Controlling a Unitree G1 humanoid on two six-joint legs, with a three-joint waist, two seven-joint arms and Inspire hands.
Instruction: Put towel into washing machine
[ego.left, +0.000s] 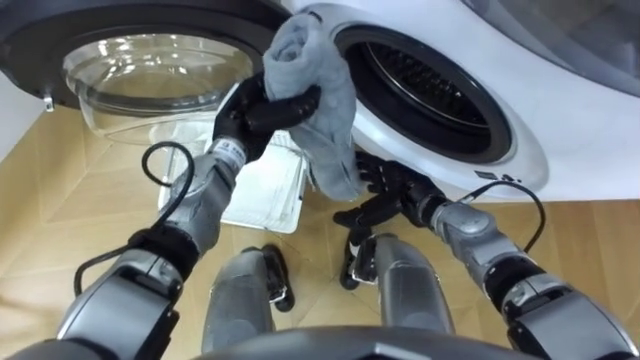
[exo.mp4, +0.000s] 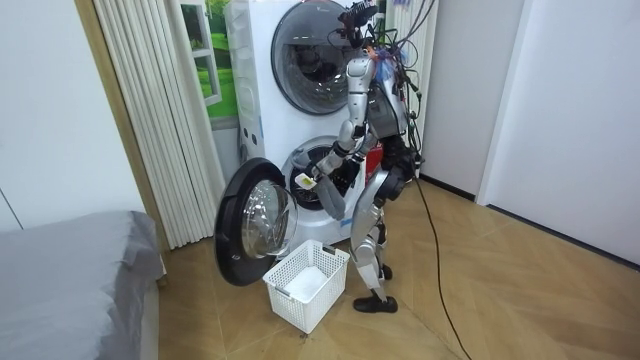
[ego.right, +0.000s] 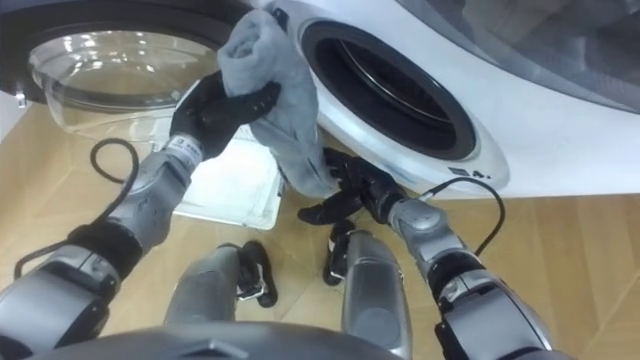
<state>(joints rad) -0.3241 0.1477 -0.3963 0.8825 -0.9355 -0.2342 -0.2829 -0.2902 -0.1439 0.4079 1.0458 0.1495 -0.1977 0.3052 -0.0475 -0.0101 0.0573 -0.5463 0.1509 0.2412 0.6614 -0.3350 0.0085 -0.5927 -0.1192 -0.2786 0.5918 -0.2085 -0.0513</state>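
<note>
A grey towel (ego.left: 318, 90) hangs bunched from my left hand (ego.left: 258, 110), whose fingers are curled round its upper part, just left of the washing machine's round opening (ego.left: 430, 95). The towel's lower end dangles down to my right hand (ego.left: 385, 190), which sits below the opening's rim with relaxed fingers beside the cloth. In the right eye view the towel (ego.right: 275, 95) is held by the left hand (ego.right: 215, 110), with the right hand (ego.right: 352, 190) under it. In the room view I stand bent towards the lower drum (exo.mp4: 318, 172).
The machine's door (ego.left: 150, 60) stands swung open at the left, its glass bowl facing me. A white laundry basket (ego.left: 262, 185) sits on the wooden floor below the door, also shown as the basket (exo.mp4: 305, 283) by my feet. A bed (exo.mp4: 70, 270) lies at the room view's left.
</note>
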